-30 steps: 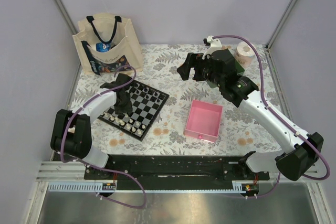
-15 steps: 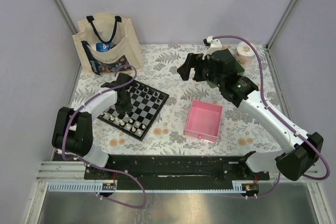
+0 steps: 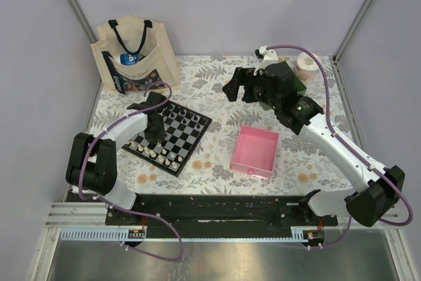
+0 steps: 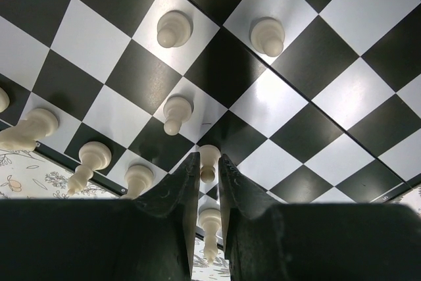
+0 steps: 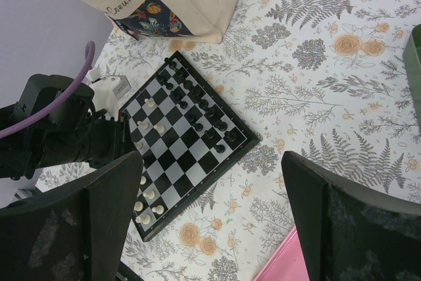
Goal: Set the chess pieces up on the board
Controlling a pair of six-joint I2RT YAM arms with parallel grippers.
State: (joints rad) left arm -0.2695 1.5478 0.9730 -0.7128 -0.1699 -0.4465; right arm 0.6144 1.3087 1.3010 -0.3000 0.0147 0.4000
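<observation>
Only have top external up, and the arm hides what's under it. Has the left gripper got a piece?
Observer: Yes. Left wrist shows the left gripper shut on a cream pawn. I cannot tell whether the pawn is lifted.
Operator: Anything else in that gap?
Observer: A second cream piece shows through the gap, but stands on the board behind the fingers.
Operator: Right one carrying?
Observer: No. Right wrist shows the right gripper wide open with nothing in it.

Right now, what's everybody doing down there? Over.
Left gripper shut on white pawn, low over the board. Right gripper open, empty, hovering off to the board's side. Nothing in the way. Over.
</observation>
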